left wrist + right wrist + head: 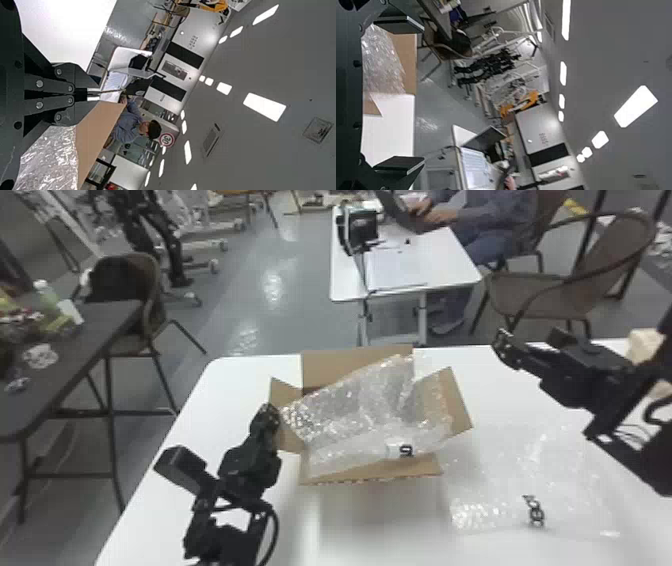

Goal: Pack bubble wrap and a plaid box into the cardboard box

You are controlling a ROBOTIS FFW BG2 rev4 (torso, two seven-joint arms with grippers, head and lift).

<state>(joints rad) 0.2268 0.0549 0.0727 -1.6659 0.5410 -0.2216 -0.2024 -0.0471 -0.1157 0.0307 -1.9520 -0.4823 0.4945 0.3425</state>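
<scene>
1. In the head view, taking clock directions from the cardboard box [410, 469], we see one sheet of bubble wrap [530, 480] lying flat on the white table [235, 390] at four o'clock.
2. The left gripper [270, 413] is at nine o'clock, just beside the edge of the wrap in the box. Its fingers are closed together; if they pinch this edge, we cannot tell.
3. The cardboard box is open, with its flaps spread outward. The other bubble wrap [350, 405] is partly inside, rising above the rim and leaning toward twelve o'clock.
4. The right gripper [526, 340] is at two o'clock, above the table, apart from the box. We see its fingers wide open, holding nothing.
5. Farther, near twelve o'clock, there is another table [400, 275] with a laptop [402, 212]; one chair [540, 295] is at one o'clock.
</scene>
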